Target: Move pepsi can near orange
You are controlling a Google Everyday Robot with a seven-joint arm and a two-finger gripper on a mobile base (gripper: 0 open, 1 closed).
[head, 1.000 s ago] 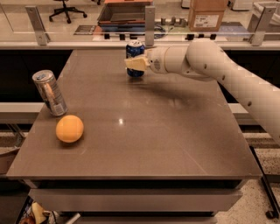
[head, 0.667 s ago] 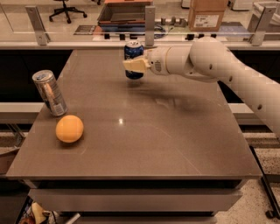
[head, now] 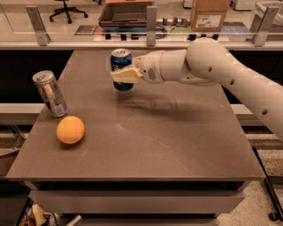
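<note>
From my station I see the gripper (head: 120,73) at the far middle of the counter (head: 177,145), its jaws closed around the pepsi can (head: 120,58). One cream, blunt plastic finger (head: 126,76) lies across the can's front; the other is hidden behind it. The can is a glossy dark blue cylinder with a silver top, held upright. I cannot tell whether its base touches the surface. The arm (head: 230,73) behind it is smooth white shell, thick and rounded, coming in from the right and throwing a soft shadow on the counter.

The counter is a flat, matte grey-brown slab with a faint sheen. Near its front left corner sits the orange (head: 70,129), round, smooth and yellow-orange, well apart from the held can. Just beside the orange, on its far left, a plain silver can (head: 50,93) stands upright. Between the pepsi can and the orange the surface lies open. Beyond the counter are metal rail posts (head: 151,20), a cardboard box (head: 209,13) and an office chair (head: 66,9).
</note>
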